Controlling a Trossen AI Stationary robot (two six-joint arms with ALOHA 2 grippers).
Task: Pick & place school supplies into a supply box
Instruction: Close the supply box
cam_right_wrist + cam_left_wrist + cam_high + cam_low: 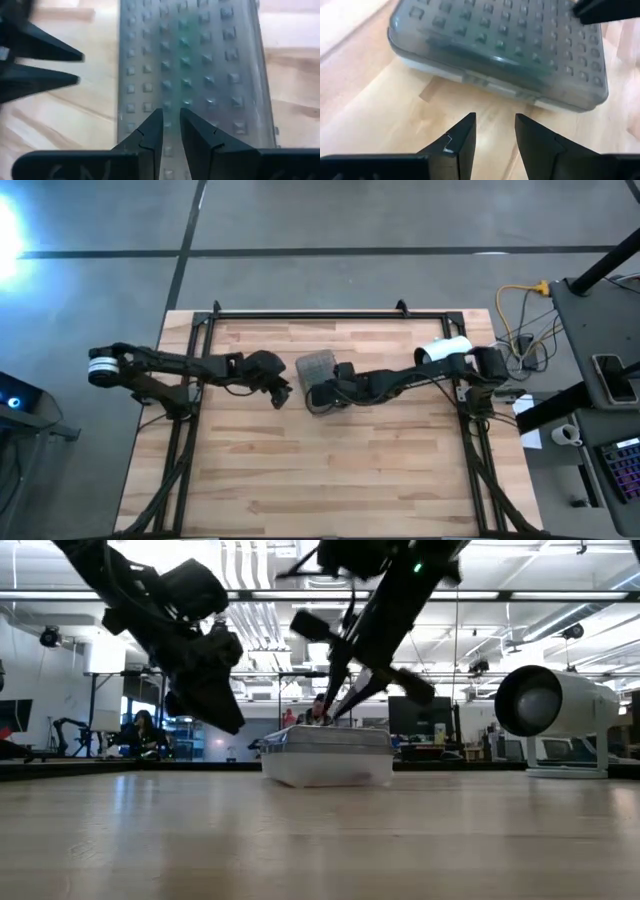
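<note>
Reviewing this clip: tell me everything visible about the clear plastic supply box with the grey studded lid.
The small rectangular supply box has a pale translucent tray under a greyish lid textured with rows of raised square studs. The lid is shut; two small clasp-like tabs show on one long edge. It lies flat on the wooden table, near the far middle. Whatever is inside cannot be made out. The right gripper hovers just above the lid, the left gripper beside it; neither clearly touches it.

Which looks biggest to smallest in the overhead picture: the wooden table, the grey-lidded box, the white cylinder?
1. Wooden table, by far the largest.
2. and 3. Supply box and white cylinder look about alike; arms partly cover both, so I cannot rank them.
</note>
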